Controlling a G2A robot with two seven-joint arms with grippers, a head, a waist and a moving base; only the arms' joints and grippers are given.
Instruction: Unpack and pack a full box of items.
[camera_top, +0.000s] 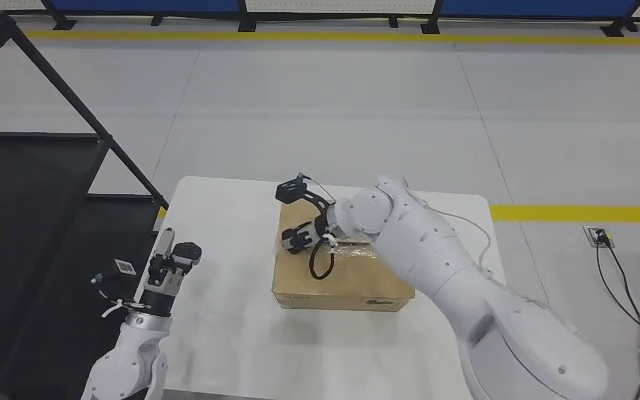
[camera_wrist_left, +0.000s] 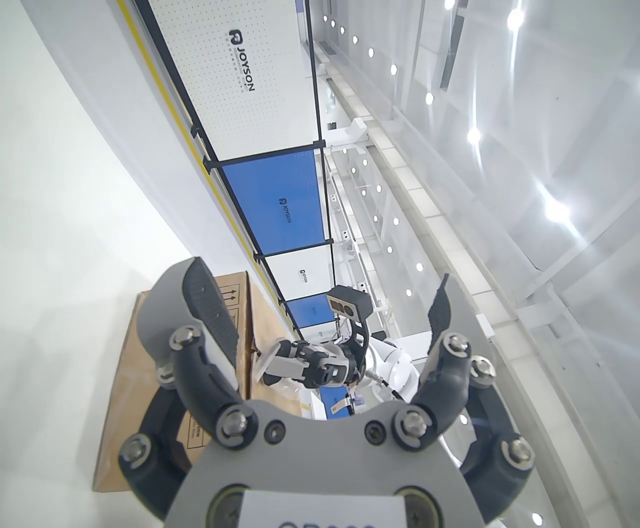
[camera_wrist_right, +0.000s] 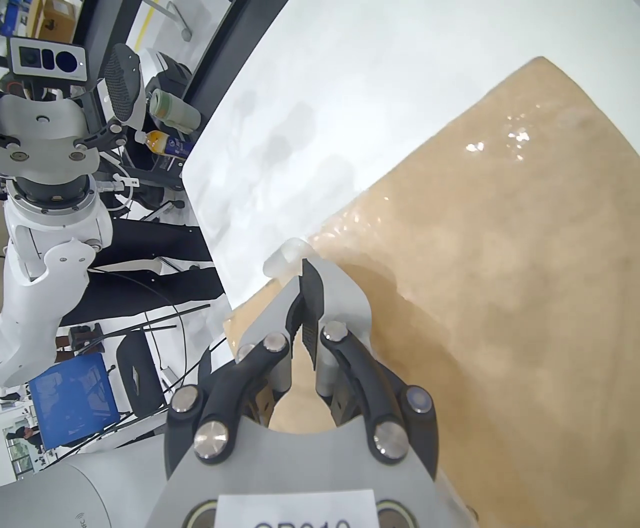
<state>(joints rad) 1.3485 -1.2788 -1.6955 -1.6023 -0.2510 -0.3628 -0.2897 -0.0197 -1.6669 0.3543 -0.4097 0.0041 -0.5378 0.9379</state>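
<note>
Right wrist view: our closed right claw holds the tape tab on the cardboard box, presumably to peel it.

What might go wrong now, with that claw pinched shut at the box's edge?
1. The right gripper is shut at the box edge on a pale tab; it may slip off and leave the box closed.
2. The left gripper is open, away from the box, so nothing steadies it; a pull might drag or tilt it on the table.
</note>
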